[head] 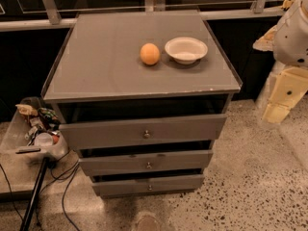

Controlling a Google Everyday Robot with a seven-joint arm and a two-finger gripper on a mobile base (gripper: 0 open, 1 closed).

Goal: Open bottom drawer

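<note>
A grey cabinet [144, 57] stands in the middle of the camera view with three drawers stacked down its front. The bottom drawer [120, 186] has the slimmest front and a small round metal knob [149, 187] at its centre. It sits just above the floor, with a dark gap between it and the middle drawer [110, 163]. The top drawer [106, 131] has the tallest front. My gripper [281, 102] hangs at the right edge of the view, to the right of the cabinet and well above the bottom drawer, touching nothing.
An orange [149, 54] and a white bowl [186, 49] sit on the cabinet top. A clear bin of clutter [36, 129], cables and a black pole [33, 196] are on the left. Speckled floor [250, 177] lies in front and to the right.
</note>
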